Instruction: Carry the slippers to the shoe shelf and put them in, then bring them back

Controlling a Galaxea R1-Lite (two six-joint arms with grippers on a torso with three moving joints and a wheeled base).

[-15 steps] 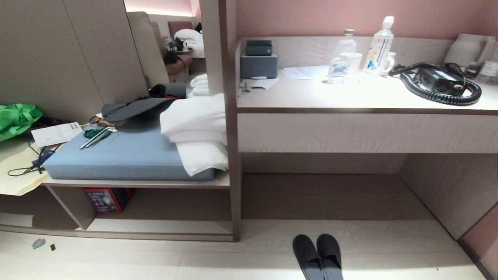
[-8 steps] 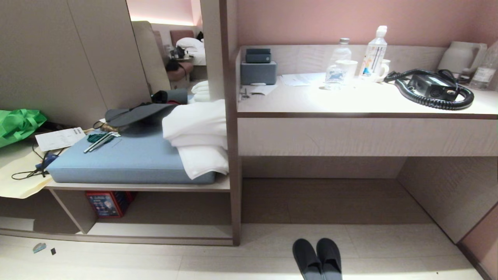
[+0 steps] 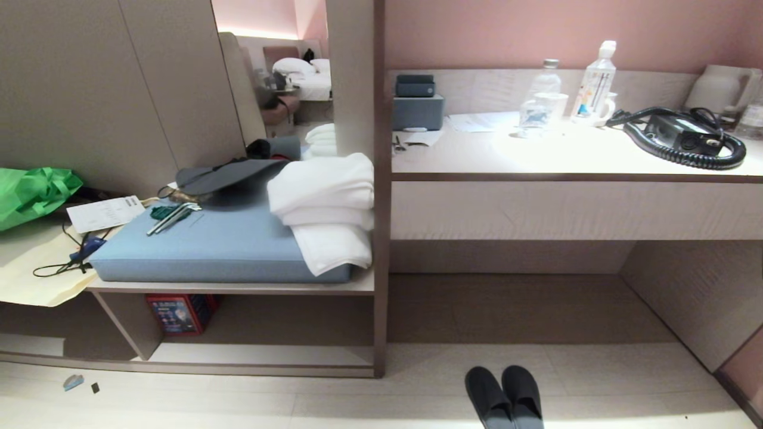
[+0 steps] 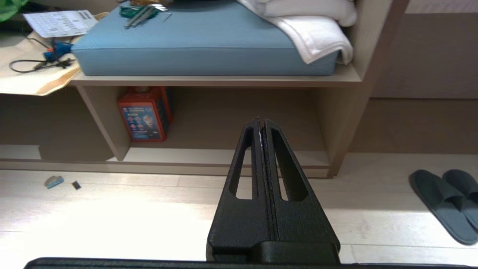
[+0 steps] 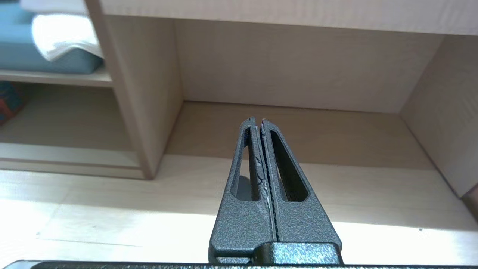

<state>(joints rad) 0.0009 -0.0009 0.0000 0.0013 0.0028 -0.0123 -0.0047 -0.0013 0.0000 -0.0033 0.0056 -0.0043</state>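
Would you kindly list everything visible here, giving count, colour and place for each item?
slippers: two, dark grey-blue, side by side on the floor before the desk
shoe shelf: one, taupe, low cubby under the cushion
red box: one, inside the cubby's left end
cushion: one, blue, above the cubby
towels: folded stack, white, on the cushion's right end
green bag: one, far left
bottles: three, clear, on the desk
coiled cord: one, black, desk right
left gripper: shut, empty, facing the cubby
right gripper: shut, empty, facing the space under the desk

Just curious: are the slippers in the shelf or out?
Out. The slippers lie side by side on the floor, right of the shelf.
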